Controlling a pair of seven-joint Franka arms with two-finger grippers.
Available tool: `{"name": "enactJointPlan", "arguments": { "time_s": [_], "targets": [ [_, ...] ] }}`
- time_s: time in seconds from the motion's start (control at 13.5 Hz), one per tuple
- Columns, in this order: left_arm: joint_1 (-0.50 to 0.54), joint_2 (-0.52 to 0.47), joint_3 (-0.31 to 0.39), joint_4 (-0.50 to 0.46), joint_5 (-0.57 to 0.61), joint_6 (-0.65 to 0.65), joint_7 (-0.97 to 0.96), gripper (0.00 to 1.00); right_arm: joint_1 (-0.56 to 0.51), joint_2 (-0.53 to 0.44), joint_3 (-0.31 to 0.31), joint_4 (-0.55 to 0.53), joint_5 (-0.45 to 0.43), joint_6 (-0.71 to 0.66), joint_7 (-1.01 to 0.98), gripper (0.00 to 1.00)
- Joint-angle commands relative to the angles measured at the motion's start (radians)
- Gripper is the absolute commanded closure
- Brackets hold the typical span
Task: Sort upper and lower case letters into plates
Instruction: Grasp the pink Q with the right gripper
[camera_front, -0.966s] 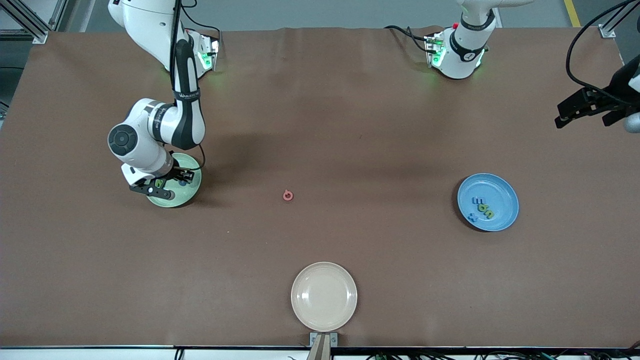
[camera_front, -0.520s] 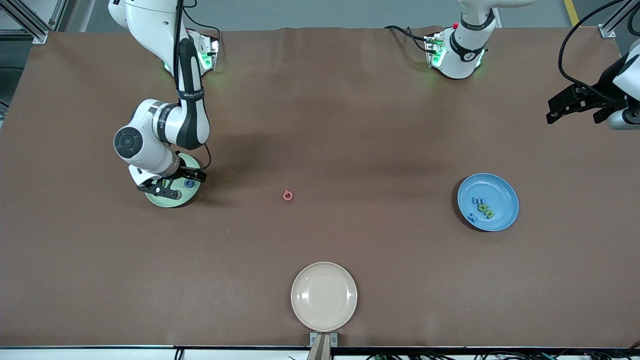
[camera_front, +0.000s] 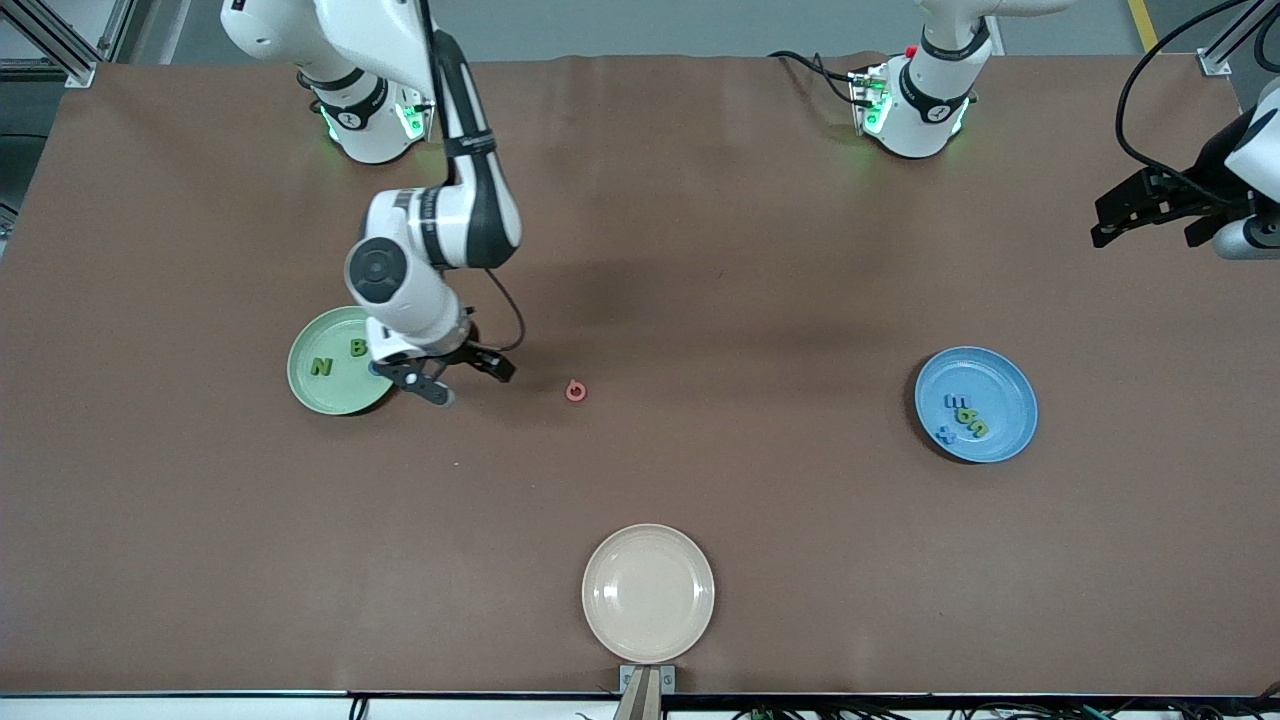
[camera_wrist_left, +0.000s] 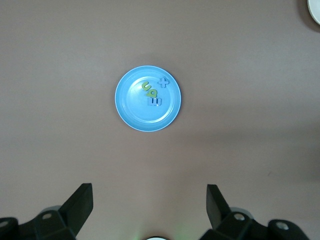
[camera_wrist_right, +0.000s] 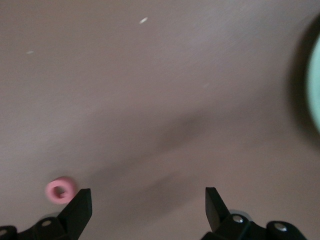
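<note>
Front view shows our right gripper (camera_front: 457, 379) with its jaws spread and nothing between them, over the bare brown table (camera_front: 700, 250) just beside the pale green plate (camera_front: 305, 395), on the side toward the pink letter (camera_front: 575, 390). That plate holds a green N (camera_front: 320, 366) and a green B (camera_front: 357, 348); a blue piece sits at its rim, mostly hidden by the wrist. The pink letter lies alone on the table between the two plates, closer to the green one, and it looks like an O, though we cannot tell its case for sure. The bright blue plate (camera_front: 1010, 385) sits toward the left arm's end with several small letters (camera_front: 966, 416) in it.

We judge the step in hand to be reaching for the pink letter. In the right wrist view it (camera_wrist_right: 61, 190) sits off toward one finger (camera_wrist_right: 80, 210), not centred, so we should shift across until it lies midway, then descend square and low, since the piece is thin and flat.

Our left gripper (camera_front: 1160, 205) waits, jaws apart and empty, over the table's edge at its own end.
</note>
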Motion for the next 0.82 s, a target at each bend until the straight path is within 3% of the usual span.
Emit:
{"name": "enactJointPlan", "arguments": {
  "time_s": [0.0,0.22,0.45,0.74],
  "targets": [
    [-0.009,-0.025,-0.001,-0.023,-0.006,0.001,-0.008,0.0,-0.1,0.097,0.133,0.151,0.007,-0.006,0.145,0.0],
    [-0.003,-0.031,-0.012,-0.035,-0.001,0.003,-0.008,0.0,-0.126,0.179,0.2,0.253,0.007,0.0,0.222,0.0],
    [-0.001,-0.034,-0.012,-0.036,-0.001,0.004,-0.008,0.0,-0.124,0.247,0.216,0.304,-0.001,0.003,0.257,0.0],
    [-0.001,-0.031,-0.012,-0.036,-0.003,0.017,-0.008,0.0,-0.117,0.301,0.22,0.356,-0.009,0.003,0.28,0.17]
  ]
}}
